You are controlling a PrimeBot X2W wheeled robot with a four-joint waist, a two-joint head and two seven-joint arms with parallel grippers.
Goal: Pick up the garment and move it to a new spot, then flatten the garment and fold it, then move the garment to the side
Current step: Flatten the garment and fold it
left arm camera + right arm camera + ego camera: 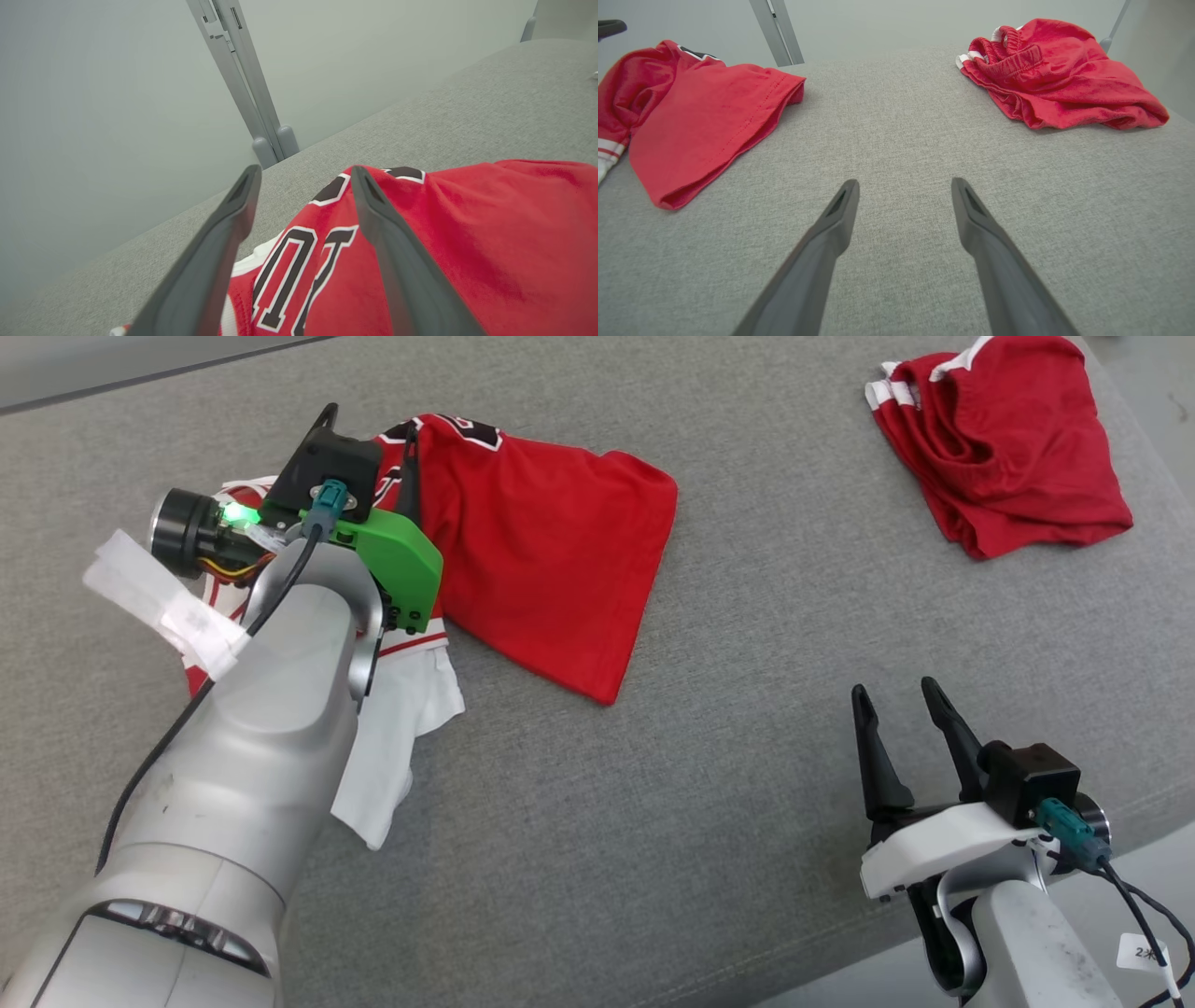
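Jersey lies rumpled at upper left; left gripper hangs over it, fingers apart, right gripper apart too. Flattening looks next: pinch edges, spread.

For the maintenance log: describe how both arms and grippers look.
Left gripper: two long dark fingers, green bracket, black camera box, teal plug, black cable, white tape, silver forearm. Right gripper: same dark fingers, white bracket, teal plug, black cable with a white tag.
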